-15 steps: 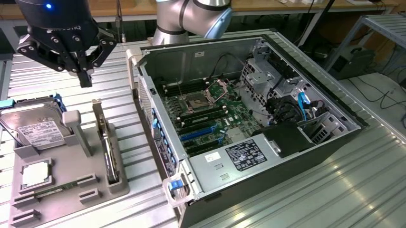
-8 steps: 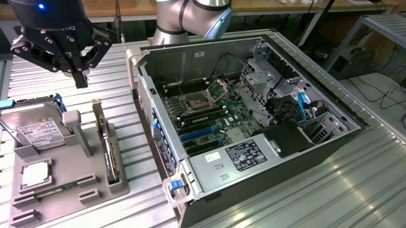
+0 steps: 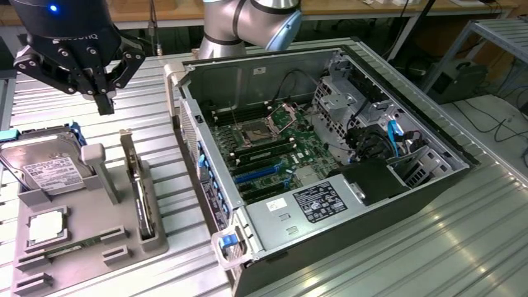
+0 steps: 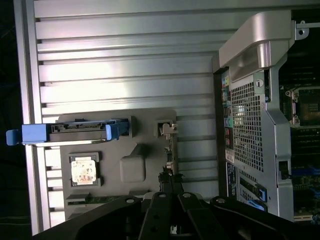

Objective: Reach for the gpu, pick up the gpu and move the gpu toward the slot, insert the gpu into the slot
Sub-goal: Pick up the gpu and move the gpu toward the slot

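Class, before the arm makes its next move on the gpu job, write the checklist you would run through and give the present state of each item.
1. The gpu stands on edge in the grey holder, nothing touching it: ok.
2. The gripper is open to take the card: not ok, it is shut and holds nothing.
3. The gripper is lined up over the card: cannot tell, it hangs above the table, apart from the gpu.
4. The side of the computer case is open, board exposed: ok.
5. The blue slots look free of cards: ok.
6. The hard drive sits apart from the gpu: ok.
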Available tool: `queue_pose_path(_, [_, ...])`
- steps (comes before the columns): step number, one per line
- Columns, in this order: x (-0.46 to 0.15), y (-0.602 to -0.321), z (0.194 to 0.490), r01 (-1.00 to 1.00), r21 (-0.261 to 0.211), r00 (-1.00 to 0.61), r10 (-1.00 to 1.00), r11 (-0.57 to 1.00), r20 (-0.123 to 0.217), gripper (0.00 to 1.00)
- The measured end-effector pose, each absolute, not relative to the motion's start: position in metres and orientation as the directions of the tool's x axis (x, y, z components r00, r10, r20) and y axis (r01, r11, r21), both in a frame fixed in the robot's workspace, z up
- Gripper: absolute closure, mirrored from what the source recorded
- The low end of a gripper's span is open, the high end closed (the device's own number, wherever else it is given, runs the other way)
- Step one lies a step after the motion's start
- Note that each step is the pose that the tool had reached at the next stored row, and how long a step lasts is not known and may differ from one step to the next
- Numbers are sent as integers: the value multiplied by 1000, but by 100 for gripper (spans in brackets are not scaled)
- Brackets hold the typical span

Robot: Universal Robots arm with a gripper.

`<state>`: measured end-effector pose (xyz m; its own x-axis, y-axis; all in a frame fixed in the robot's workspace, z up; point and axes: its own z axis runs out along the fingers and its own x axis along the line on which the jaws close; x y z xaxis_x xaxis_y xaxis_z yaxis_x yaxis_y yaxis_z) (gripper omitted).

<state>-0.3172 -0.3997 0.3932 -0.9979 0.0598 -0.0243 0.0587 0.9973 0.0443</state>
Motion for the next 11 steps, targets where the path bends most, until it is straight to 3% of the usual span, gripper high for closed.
queue_pose_path(5, [-317, -400, 393, 59, 44, -998, 60, 997, -24, 89])
queue_pose_path(7, [-317, -400, 393, 59, 44, -998, 60, 997, -24, 77])
queue_pose_path(8, [-317, -400, 393, 59, 44, -998, 60, 997, -24, 77])
queue_pose_path(9, [-317, -400, 393, 59, 44, -998, 60, 997, -24, 64])
queue_pose_path(11, [-317, -400, 393, 59, 44, -998, 60, 997, -24, 58])
